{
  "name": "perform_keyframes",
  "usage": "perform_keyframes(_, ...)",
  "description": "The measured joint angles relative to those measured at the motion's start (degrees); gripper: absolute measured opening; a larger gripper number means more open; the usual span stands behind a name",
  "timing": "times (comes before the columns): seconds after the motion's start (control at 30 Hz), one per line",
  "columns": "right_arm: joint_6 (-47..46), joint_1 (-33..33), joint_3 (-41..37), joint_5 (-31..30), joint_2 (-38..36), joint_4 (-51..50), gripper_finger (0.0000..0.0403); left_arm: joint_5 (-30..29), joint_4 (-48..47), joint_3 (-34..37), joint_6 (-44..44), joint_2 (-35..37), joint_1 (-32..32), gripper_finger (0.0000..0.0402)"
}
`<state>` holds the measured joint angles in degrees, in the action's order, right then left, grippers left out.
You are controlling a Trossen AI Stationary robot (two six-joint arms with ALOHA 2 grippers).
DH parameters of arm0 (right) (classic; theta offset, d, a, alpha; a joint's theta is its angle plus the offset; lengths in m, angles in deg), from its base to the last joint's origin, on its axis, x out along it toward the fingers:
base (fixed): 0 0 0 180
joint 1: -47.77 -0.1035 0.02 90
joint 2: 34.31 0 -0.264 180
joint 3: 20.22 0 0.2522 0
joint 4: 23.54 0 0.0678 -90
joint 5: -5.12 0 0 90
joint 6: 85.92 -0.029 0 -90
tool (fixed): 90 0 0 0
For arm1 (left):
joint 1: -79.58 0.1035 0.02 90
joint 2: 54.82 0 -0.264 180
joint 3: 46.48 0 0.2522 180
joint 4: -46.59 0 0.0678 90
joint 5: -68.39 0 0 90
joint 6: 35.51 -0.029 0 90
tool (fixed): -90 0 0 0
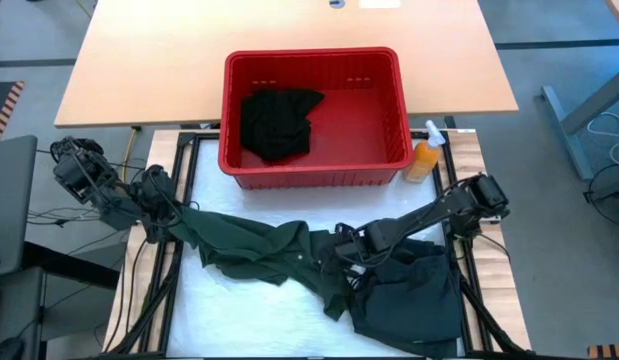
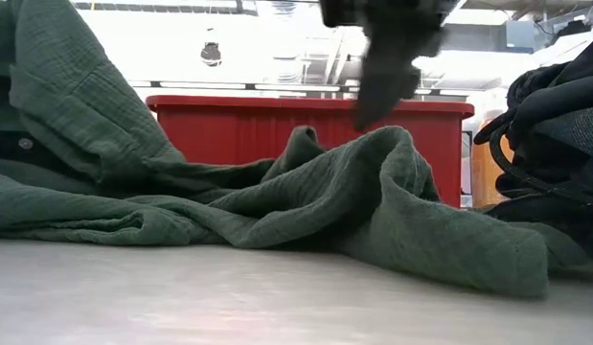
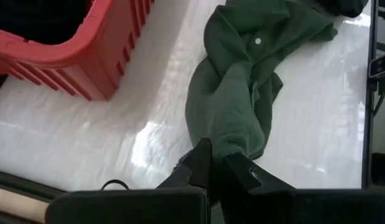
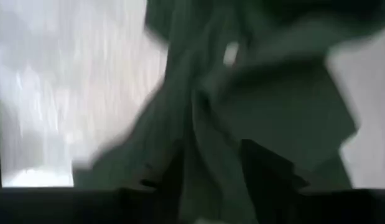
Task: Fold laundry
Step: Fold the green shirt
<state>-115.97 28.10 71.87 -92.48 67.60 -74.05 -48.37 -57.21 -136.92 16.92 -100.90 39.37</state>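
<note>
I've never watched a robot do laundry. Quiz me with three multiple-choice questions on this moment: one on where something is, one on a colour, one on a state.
1. Where is the black garment?
A. In the red basket
B. On the floor
C. Draped over an arm

2. What colour is the spray bottle beside the basket?
A. Blue
B. Orange
C. White

3. What is the left gripper doing?
A. Hanging open above the basket
B. Shut on the green shirt
C. Holding the bottle

Answers:
1 A, the high view shows it lying inside the basket.
2 B, its body is orange.
3 B, the left wrist view shows the fingers pinching the shirt's end.
</note>
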Motion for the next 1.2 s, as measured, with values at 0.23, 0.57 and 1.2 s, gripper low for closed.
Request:
perform_keyframes(0.23,2.8,-2.2,0.0,0.4,0.0,-10.2,0.0266,0.0,0.0,0.0,0.6,0.0,0.0,0.0)
perform_keyframes(0.57,14.1,-3.0,0.0,-7.4,0.4,-15.6,0.0271,-1.1,0.0,0.0,0.6,0.0,0.0,0.0)
perform_keyframes(1.2,32.1,0.3,-5.7,-5.8,0.5,-9.4,0.0272,-1.4,0.0,0.0,0.1,0.0,0.0,0.0)
